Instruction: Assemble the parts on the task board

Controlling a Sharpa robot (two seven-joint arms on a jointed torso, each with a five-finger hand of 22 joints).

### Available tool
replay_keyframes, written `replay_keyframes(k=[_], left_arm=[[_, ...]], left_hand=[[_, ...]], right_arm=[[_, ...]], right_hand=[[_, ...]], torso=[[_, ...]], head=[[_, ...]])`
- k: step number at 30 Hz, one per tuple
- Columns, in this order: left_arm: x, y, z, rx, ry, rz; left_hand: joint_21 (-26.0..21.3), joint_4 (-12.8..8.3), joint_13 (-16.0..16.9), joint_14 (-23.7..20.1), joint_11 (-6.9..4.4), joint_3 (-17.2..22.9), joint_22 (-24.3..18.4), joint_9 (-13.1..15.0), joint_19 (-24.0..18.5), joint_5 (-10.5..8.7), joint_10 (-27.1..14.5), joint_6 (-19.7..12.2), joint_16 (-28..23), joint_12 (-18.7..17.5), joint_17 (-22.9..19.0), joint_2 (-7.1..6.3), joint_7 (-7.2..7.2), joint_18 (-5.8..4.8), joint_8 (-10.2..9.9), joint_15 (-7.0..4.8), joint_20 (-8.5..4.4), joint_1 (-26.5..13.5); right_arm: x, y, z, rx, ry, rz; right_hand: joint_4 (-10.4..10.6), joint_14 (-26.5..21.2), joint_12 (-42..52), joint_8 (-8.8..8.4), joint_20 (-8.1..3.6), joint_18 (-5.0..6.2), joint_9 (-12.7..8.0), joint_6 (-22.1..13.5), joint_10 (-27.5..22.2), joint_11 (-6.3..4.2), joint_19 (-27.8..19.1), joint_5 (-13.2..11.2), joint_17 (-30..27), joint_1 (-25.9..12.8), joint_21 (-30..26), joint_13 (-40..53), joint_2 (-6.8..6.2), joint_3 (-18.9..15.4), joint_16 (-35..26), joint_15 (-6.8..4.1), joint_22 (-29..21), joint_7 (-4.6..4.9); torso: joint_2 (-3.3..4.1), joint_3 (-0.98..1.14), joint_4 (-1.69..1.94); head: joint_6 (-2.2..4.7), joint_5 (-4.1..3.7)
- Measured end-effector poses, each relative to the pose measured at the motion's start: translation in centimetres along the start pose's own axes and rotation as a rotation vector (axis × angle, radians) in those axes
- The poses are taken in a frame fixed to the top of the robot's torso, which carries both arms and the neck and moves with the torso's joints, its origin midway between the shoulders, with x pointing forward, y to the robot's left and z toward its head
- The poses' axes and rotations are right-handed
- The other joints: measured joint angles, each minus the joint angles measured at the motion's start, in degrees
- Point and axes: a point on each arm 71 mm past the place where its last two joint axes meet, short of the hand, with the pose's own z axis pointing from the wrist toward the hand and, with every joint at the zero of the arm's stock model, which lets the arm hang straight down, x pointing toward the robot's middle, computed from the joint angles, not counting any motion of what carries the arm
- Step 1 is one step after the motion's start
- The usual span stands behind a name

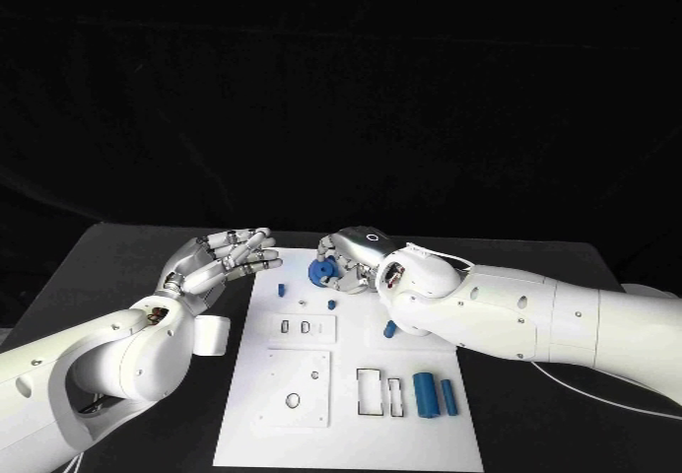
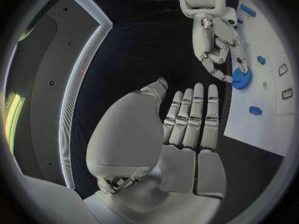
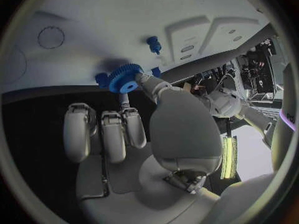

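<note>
The left hand (image 2: 187,129) rises with its palm facing the camera, fingers straight, close together and holding nothing, over the dark counter (image 2: 137,59). Beyond its fingertips the right hand (image 2: 218,45) reaches down from its white arm and pinches a blue gear (image 2: 241,79) at the edge of the white task board (image 2: 264,99). On the board lie three small blue parts: one near the far end (image 2: 248,10), one beside the gear (image 2: 261,60), one nearer (image 2: 255,110). Two small slot-shaped recesses (image 2: 284,80) sit past them.
</note>
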Motion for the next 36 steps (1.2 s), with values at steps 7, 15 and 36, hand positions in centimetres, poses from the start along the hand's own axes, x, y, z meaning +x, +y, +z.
replay_keyframes(k=[7, 15, 36], left_arm=[[-0.1, 0.0, 0.0, -0.001, -0.002, 0.001], [-0.2, 0.0, 0.0, -0.001, -0.003, 0.002], [-0.3, 0.0, 0.0, -0.003, -0.005, 0.003]], left_hand=[[0.0, 0.0, 0.0, 0.0, 0.00, 0.0, 0.0, 0.0, 0.0, 0.00, 0.0, 0.0, 0.0, 0.0, 0.0, 0.00, 0.00, 0.00, 0.0, 0.00, 0.00, 0.0], [0.0, -0.2, 0.0, 0.0, 0.00, 0.2, 0.0, 0.0, 0.0, 0.00, 0.0, 0.0, 0.0, 0.0, 0.0, 0.00, 0.00, 0.00, 0.0, 0.00, 0.00, 0.0], [0.0, -0.2, 0.0, 0.0, 0.00, 0.2, -0.1, -0.1, 0.0, 0.00, 0.0, 0.0, 0.0, 0.0, 0.0, 0.00, 0.00, 0.00, 0.0, 0.00, 0.00, 0.0]], right_arm=[[0.3, -0.3, -0.1, 0.008, 0.017, -0.006], [0.3, -0.5, 0.0, 0.014, 0.023, -0.010], [0.4, -1.4, -0.4, 0.031, 0.036, -0.002]], right_hand=[[0.0, 0.0, 0.0, -0.27, 0.00, 0.00, 0.0, 0.2, 0.0, 0.00, 0.0, -0.1, 0.0, 0.0, 0.0, 0.0, 0.00, 0.0, 0.0, 0.00, 0.0, -0.21], [0.0, 0.0, 0.0, -0.53, 0.00, 0.00, -0.1, 0.4, 0.0, 0.00, 0.0, -0.2, 0.0, 0.0, 0.0, 0.0, -0.05, 0.0, 0.0, 0.00, 0.0, -0.42], [4.5, -0.1, -1.5, -7.67, 1.66, 0.01, -3.2, -4.8, -1.8, 2.12, -0.2, -1.3, 0.0, -5.1, -0.3, 0.0, -1.82, -6.0, 0.0, 1.76, 0.0, 1.20]], torso=[[-0.02, -0.01, 0.02], [-0.03, -0.03, -0.01], [-0.03, -0.06, 0.04]], head=[[-0.28, -0.01], [-0.33, -0.01], [0.08, -0.02]])
